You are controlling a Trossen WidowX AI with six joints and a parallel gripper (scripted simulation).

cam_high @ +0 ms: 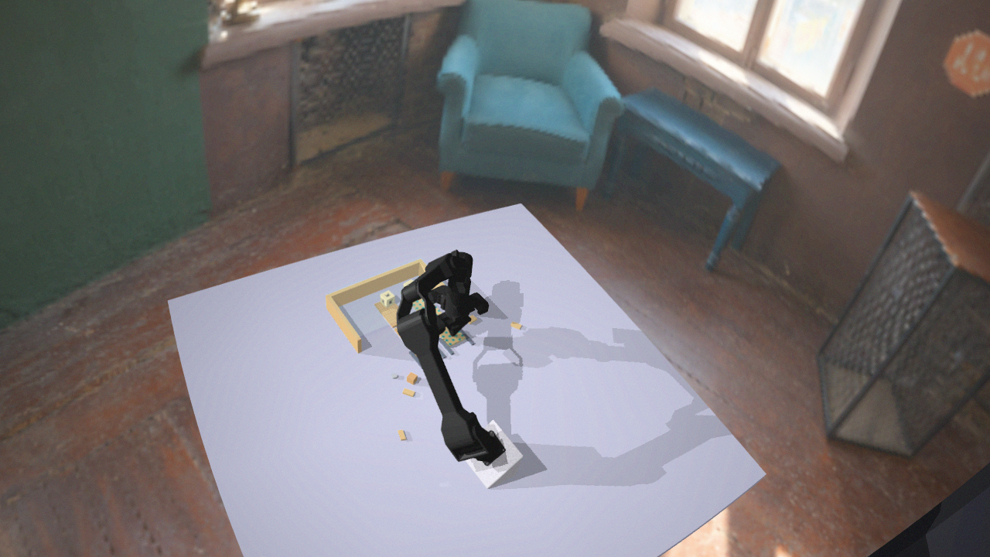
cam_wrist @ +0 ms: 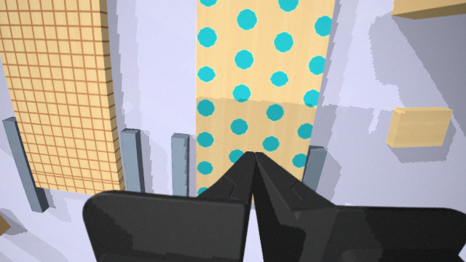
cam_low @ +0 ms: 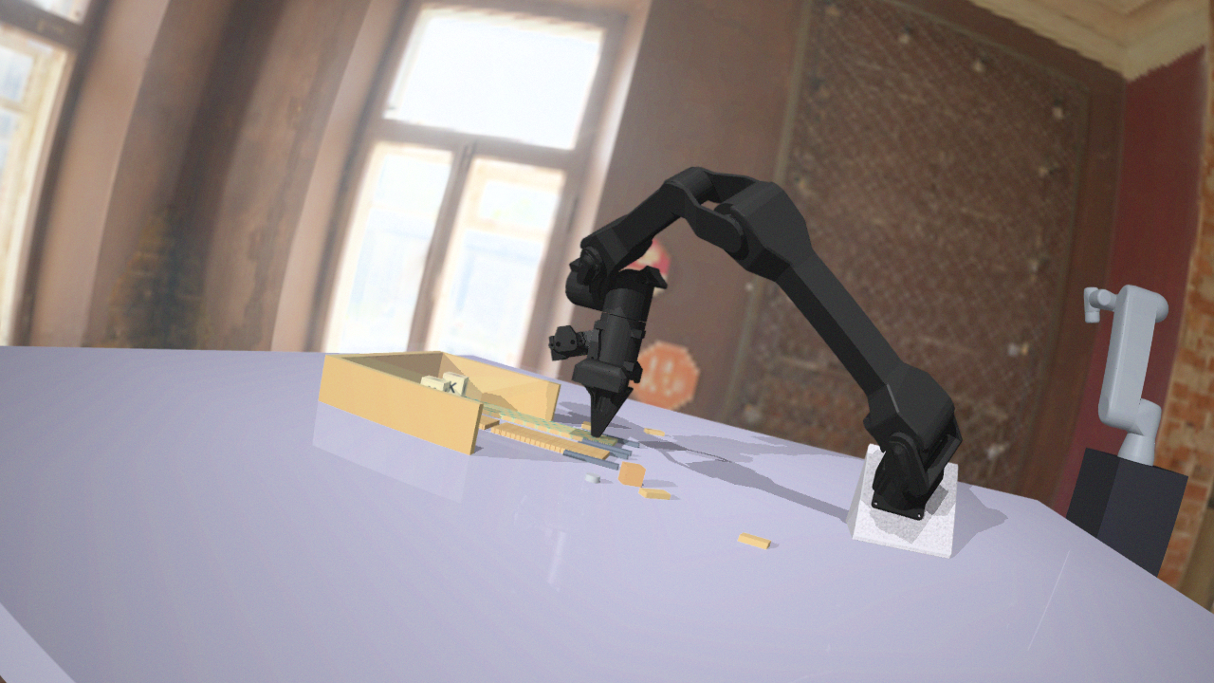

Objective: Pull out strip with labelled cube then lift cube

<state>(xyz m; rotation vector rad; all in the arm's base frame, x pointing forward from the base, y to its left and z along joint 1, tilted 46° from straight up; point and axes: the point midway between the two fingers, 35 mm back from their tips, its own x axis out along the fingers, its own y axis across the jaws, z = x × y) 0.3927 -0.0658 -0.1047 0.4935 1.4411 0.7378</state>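
My gripper is shut and empty, pointing down, its fingertips at or just above the near part of the dotted strip. Whether they touch it is unclear. The grid-patterned strip lies to the left of it in the wrist view. A pale cube with a dark K sits inside the walls, beside another pale cube with a dark mark. The arm hides much of the strips in the top view, so I cannot tell whether either is in one piece.
Low yellow walls surround the strips' far ends. Grey rails flank the near ends. An orange block, a grey disc and several small yellow blocks lie around.
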